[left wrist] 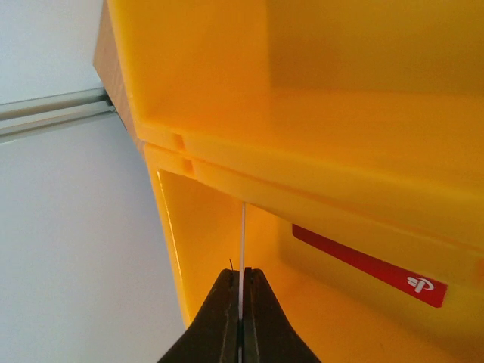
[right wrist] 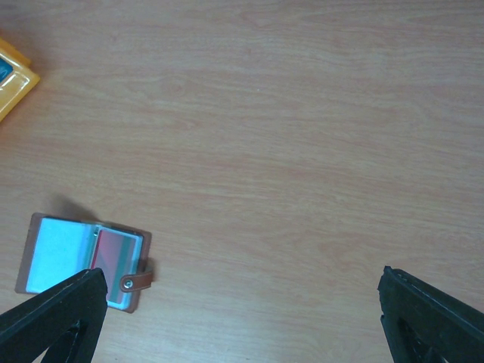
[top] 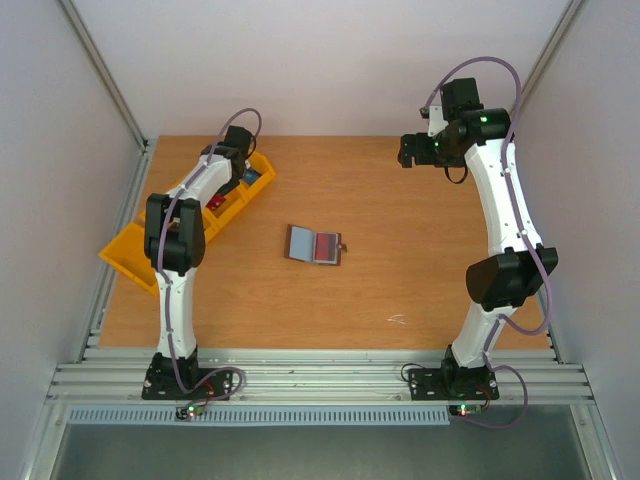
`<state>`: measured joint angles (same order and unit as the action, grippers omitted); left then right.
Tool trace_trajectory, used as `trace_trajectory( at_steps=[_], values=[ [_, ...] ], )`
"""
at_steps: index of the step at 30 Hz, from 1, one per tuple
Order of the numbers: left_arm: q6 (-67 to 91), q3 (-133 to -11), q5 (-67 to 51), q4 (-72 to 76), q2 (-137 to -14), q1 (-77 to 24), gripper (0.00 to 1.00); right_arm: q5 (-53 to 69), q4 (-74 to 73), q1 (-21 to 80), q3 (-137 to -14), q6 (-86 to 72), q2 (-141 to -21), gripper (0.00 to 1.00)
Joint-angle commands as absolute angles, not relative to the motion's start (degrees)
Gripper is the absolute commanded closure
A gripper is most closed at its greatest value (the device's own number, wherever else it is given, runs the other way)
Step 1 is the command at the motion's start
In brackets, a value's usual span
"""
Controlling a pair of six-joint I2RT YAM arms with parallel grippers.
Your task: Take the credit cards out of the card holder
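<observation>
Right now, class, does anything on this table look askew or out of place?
The yellow bins lie diagonally on the table, and their near corner seems to overhang the left side. The open card holder also sits slightly skewed, a red card still in its pocket.

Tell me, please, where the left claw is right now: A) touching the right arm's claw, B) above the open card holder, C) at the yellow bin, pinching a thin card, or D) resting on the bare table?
C: the left claw is shut on a thin card seen edge-on inside the yellow bin, while the card holder lies open mid-table, well apart.
</observation>
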<state>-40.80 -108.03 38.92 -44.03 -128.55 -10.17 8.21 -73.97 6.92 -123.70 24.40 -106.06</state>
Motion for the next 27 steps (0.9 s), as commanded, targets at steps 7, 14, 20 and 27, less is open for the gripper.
trace_trajectory(
  at_steps=[7,14,20,27],
  values=[
    [-41.3,-106.8,37.7,-43.8,-129.6,-9.6,1.0,9.6,-75.5,6.5,-124.2,24.5,-105.9,0.02],
    [-38.2,-107.0,35.8,-47.0,-129.8,-9.6,0.99,10.6,-75.8,6.6,-124.8,23.8,-105.9,0.02],
    [-38.1,-108.2,34.8,-49.1,-130.3,-9.5,0.63,12.2,-76.8,6.5,-125.1,23.2,-105.7,0.02],
    [-36.7,-107.9,32.8,-51.3,-125.3,-9.4,0.43,16.2,-77.7,6.5,-124.8,22.5,-105.5,0.02]
  ],
)
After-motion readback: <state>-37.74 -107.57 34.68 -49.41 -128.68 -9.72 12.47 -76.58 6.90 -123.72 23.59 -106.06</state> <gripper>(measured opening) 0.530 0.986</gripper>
